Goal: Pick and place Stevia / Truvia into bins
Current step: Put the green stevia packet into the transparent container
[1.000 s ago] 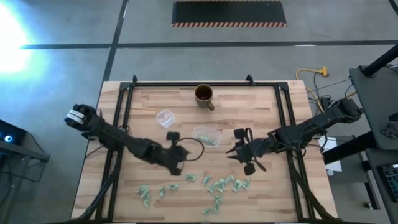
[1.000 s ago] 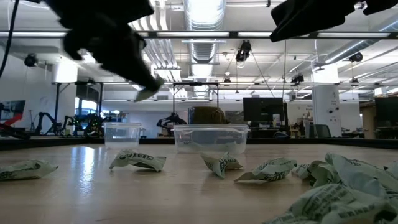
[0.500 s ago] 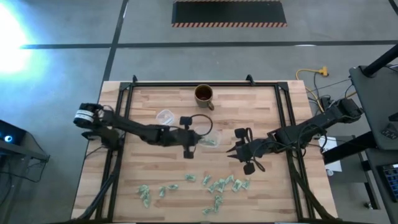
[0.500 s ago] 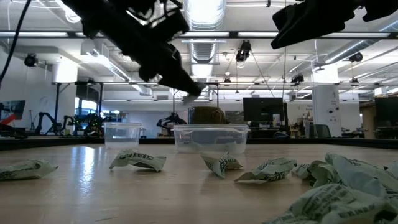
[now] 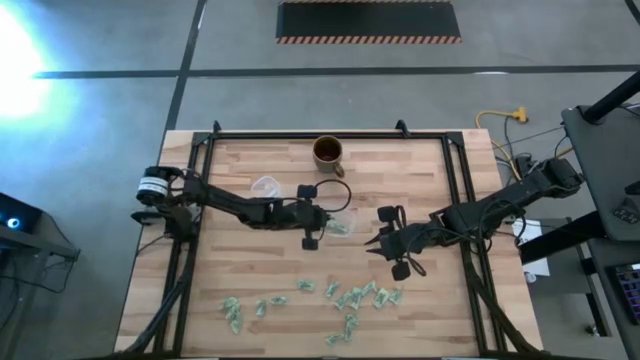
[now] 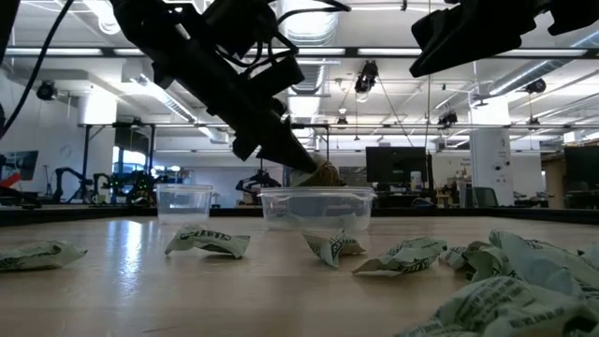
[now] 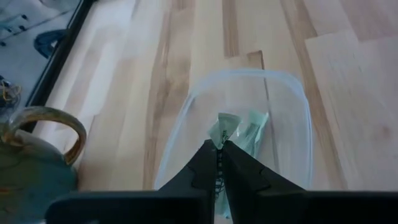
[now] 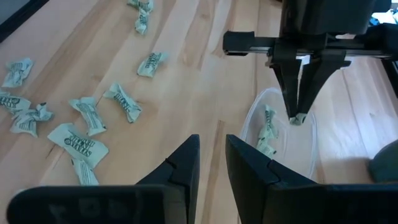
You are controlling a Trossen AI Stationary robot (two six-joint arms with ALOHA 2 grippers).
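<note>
My left gripper (image 5: 326, 221) reaches over the clear bin (image 5: 343, 212) and is shut on one pale green sachet (image 8: 299, 119), at about rim height in the low view (image 6: 312, 175). Other sachets (image 8: 267, 129) lie on the bin's floor. Several loose sachets (image 5: 355, 297) lie flat on the wood near the front edge; they also show in the right wrist view (image 8: 81, 140). My right gripper (image 5: 372, 249) hangs open and empty to the right of the bin, and its fingers stand apart in its own wrist view (image 8: 212, 155). My left gripper pinches the sachet by its upper end (image 8: 298, 116) between its two fingertips. The fingers (image 8: 288, 93) point down, slanting in from the table's left. The sachet hangs below the tips over the bin's inside, lifted clear of the table.
A small clear round cup (image 5: 265, 187) stands left of the bin and a brown mug (image 5: 328, 152) stands behind it near the far edge. Bare wood lies between the bin and the loose sachets.
My left gripper, shut on the sachet, has gone from near the loose sachets toward the far right, over the bin, and has come down to its rim.
</note>
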